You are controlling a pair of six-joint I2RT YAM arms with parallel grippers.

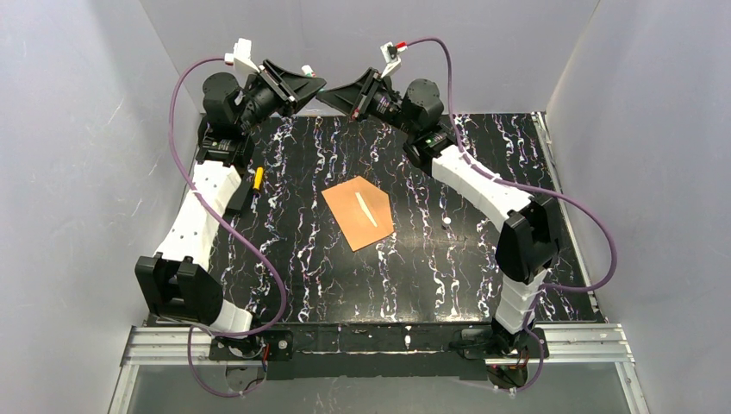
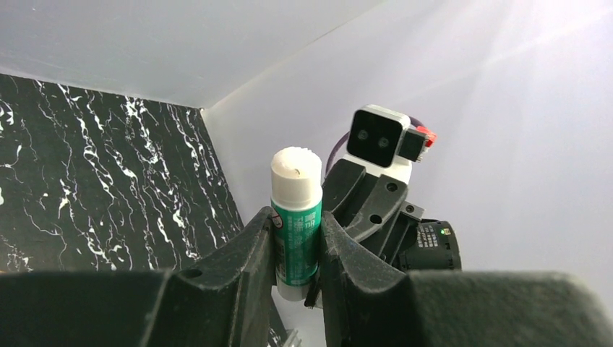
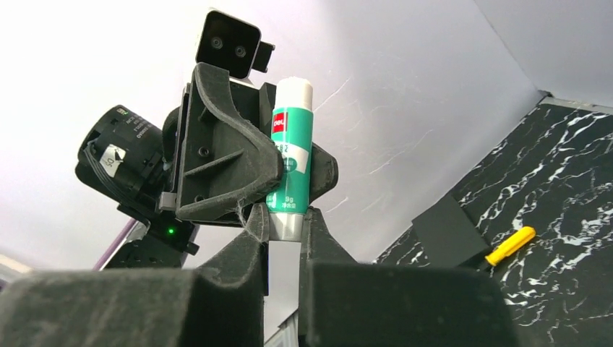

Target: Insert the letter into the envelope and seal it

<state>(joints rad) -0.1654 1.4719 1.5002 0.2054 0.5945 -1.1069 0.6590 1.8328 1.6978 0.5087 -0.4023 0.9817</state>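
Left gripper (image 2: 296,242) and right gripper (image 3: 284,235) both pinch 1 glue stick (image 3: 293,137) above the far edge of the tabletop (image 1: 448,285); envelope (image 1: 358,211) lies flat near its centre.

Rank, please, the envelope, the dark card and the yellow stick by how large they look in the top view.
1. envelope, clearly largest
2. dark card, its edges faint against the black table
3. yellow stick, smallest

glue stick (image 3: 292,170) | red label patch: "deli" | lower label: "9g" | remaining print too small to read
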